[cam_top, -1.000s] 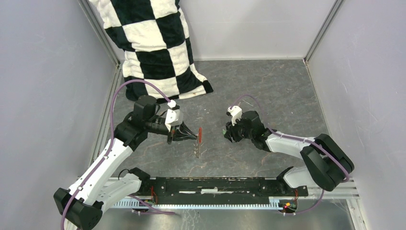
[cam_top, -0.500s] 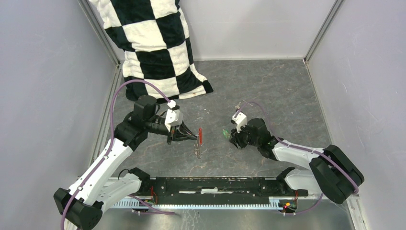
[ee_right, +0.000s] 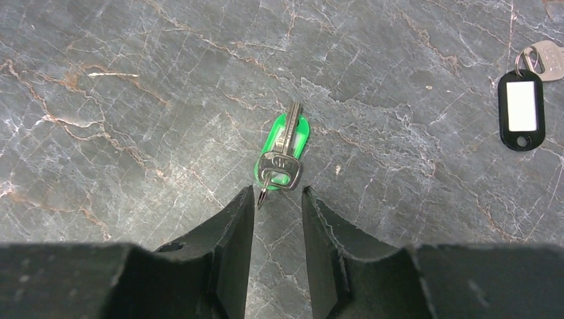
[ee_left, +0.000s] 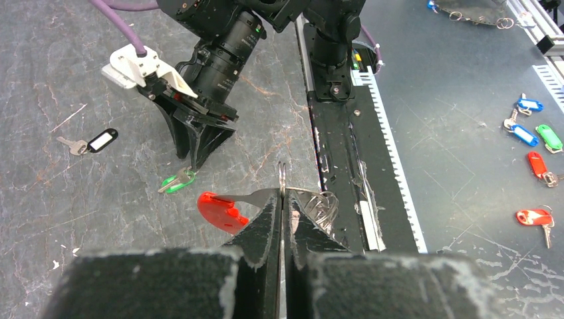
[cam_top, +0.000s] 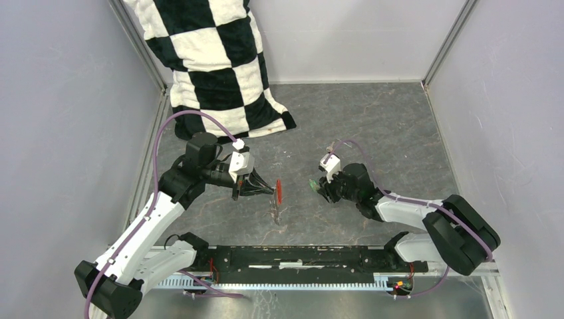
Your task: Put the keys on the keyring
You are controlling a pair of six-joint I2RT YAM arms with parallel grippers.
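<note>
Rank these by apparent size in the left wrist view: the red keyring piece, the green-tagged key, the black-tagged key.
Largest: curved red plastic keyring piece, though it is nearest the camera, so unsure.
Then, looking alike: metal key with green plastic tag and metal key with black, white-labelled tag.

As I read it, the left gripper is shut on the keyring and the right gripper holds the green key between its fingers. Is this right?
Not quite. The right gripper holds nothing: its jaws are open and the green key lies on the table just ahead of them, as the right wrist view shows. The left gripper is indeed shut on the keyring.
</note>
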